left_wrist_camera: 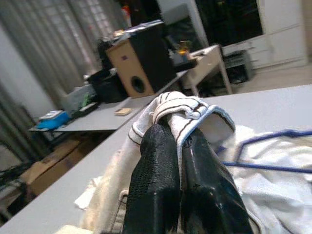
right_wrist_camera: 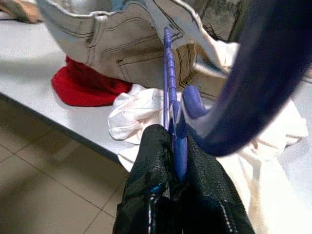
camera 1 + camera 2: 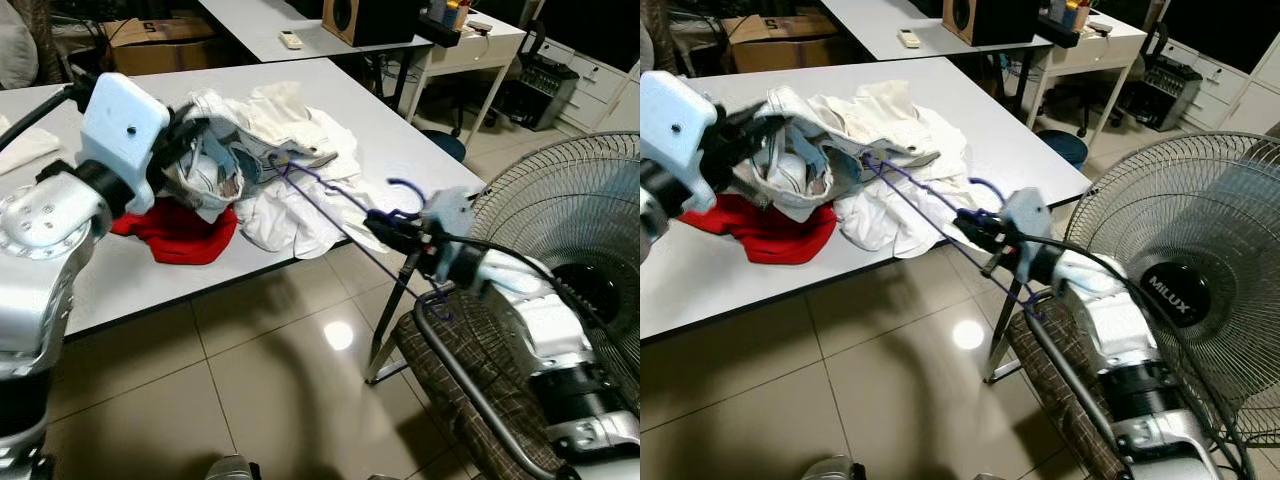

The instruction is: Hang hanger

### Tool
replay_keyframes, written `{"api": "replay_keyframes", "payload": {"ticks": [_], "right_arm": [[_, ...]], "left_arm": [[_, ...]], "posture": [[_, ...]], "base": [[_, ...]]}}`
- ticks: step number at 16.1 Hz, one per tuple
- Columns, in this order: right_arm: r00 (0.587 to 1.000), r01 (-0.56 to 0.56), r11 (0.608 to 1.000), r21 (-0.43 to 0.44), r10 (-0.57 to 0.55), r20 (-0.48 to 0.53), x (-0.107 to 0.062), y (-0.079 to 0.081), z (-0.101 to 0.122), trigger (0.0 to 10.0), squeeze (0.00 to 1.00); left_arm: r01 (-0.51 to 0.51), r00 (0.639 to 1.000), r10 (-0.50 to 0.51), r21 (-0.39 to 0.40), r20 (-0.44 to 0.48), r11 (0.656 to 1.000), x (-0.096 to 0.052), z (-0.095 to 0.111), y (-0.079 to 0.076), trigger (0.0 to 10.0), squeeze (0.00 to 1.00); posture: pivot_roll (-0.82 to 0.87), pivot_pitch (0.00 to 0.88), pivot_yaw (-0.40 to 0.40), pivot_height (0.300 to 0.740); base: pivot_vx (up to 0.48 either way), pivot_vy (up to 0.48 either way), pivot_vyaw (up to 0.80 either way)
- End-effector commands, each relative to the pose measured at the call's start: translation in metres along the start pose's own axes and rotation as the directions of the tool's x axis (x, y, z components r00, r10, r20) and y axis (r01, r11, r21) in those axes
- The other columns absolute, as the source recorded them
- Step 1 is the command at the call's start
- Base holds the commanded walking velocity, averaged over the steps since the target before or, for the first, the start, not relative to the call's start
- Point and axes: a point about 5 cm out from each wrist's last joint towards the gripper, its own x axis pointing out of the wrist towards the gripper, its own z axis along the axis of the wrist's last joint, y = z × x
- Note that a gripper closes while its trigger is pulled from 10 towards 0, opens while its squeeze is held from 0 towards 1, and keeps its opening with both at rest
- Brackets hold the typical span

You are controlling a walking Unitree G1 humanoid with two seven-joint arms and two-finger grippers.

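Right gripper (image 3: 385,228) clamps hanger (image 3: 330,205) past table edge (image 3: 330,245); left gripper (image 1: 178,146) pinches garment (image 3: 215,150)

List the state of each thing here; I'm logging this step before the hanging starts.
Hanger: purple, held by its neck off the table edge, far end tucked into the garment.
Garment: pale, resting on the table, pinched at an edge.
White clothes: crumpled on the table.
Red cloth: lying flat.
Left gripper: jaws shut on the garment.
Right gripper: jaws shut on the hanger.
Fan: blades not blurred.
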Motion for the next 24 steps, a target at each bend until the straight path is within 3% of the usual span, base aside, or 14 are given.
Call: {"api": "replay_keyframes", "payload": {"ticks": [1,5,9,11,12,13,14,16,17,18,19,20,21,24], "right_arm": [[0.997,0.065,0.998,0.012,-0.064,-0.041,0.001,-0.009,-0.003,10.0,0.0],[0.972,0.235,0.966,0.113,-0.229,-0.057,0.022,-0.032,0.0,10.0,0.0],[0.985,0.174,0.981,0.091,-0.175,0.007,0.049,-0.036,0.022,10.0,0.0],[0.995,0.094,0.994,0.056,-0.095,0.012,0.064,-0.025,0.029,10.0,0.0],[0.998,0.049,0.998,0.041,-0.05,0.025,0.07,-0.017,0.032,10.0,0.0],[0.999,0.019,0.999,0.046,-0.021,0.05,0.074,-0.013,0.035,10.0,0.0],[0.991,-0.043,0.997,0.061,0.034,0.133,0.078,-0.002,0.044,10.0,0.0],[0.966,-0.1,0.992,0.083,0.076,0.247,0.079,0.006,0.057,10.0,0.0],[0.946,-0.135,0.987,0.093,0.1,0.31,0.076,0.01,0.064,10.0,0.0],[0.94,-0.146,0.985,0.094,0.109,0.322,0.072,0.012,0.063,10.0,0.0],[0.945,-0.154,0.984,0.093,0.119,0.306,0.067,0.014,0.056,10.0,0.0],[0.948,-0.154,0.983,0.095,0.12,0.295,0.065,0.015,0.052,10.0,0.0],[0.957,-0.148,0.984,0.099,0.117,0.266,0.059,0.016,0.042,10.0,0.0],[0.969,-0.148,0.984,0.103,0.123,0.216,0.043,0.02,0.028,10.0,0.0]], "left_arm": [[0.02,0.999,-0.02,0.005,0.035,1.0,-0.005,0.01,0.001,0.0,0.0],[0.084,0.996,-0.083,0.005,-0.041,0.996,-0.023,0.001,0.003,0.0,0.0],[0.076,0.985,-0.074,0.005,-0.157,0.997,-0.047,-0.016,0.008,0.0,0.0],[-0.055,0.982,0.06,0.033,-0.181,0.998,-0.06,-0.026,0.016,0.0,0.0],[-0.193,0.966,0.2,0.055,-0.164,0.98,-0.068,-0.03,0.026,0.0,0.0],[-0.297,0.94,0.306,0.08,-0.148,0.951,-0.075,-0.032,0.034,0.0,0.0],[-0.442,0.882,0.451,0.093,-0.138,0.892,-0.094,-0.037,0.044,0.0,0.0],[-0.498,0.85,0.508,0.098,-0.142,0.862,-0.113,-0.04,0.044,0.0,0.0],[-0.457,0.868,0.461,0.067,-0.184,0.887,-0.121,-0.044,0.036,0.0,0.0],[-0.303,0.903,0.291,0.012,-0.316,0.953,-0.125,-0.062,0.014,2.0,0.0],[-0.141,0.912,0.098,-0.08,-0.398,0.987,-0.126,-0.077,-0.013,10.0,0.0],[-0.111,0.911,0.062,-0.098,-0.409,0.989,-0.125,-0.08,-0.019,10.0,0.0],[-0.05,0.908,0.001,-0.105,-0.419,0.993,-0.124,-0.085,-0.029,10.0,1.0],[0.167,0.892,-0.223,-0.171,-0.393,0.971,-0.121,-0.077,-0.042,10.0,1.0]], "posture": [[-0.02,0.0,-0.05,0.74],[-0.01,0.0,-0.048,0.74],[-0.02,0.0,-0.052,0.74],[-0.01,0.0,-0.062,0.74],[0.0,0.0,-0.071,0.74],[0.0,0.0,-0.076,0.74],[0.01,0.0,-0.083,0.74],[0.02,0.0,-0.087,0.74],[0.02,0.0,-0.087,0.74],[0.02,0.0,-0.088,0.74],[0.01,0.0,-0.085,0.74],[0.01,0.0,-0.081,0.74],[0.0,0.0,-0.068,0.74],[-0.02,0.0,-0.052,0.74]], "base": [[0.0,0.0,0.0],[0.0,0.0,0.0],[0.0,0.0,0.0],[0.0,0.0,0.0],[0.0,0.0,0.0],[0.0,0.0,0.0],[0.0,0.0,0.0],[0.0,0.0,0.0],[0.0,0.0,0.0],[0.0,0.0,0.0],[0.0,0.0,0.0],[0.0,0.0,0.0],[0.0,0.0,0.0],[0.0,0.0,0.0]]}}
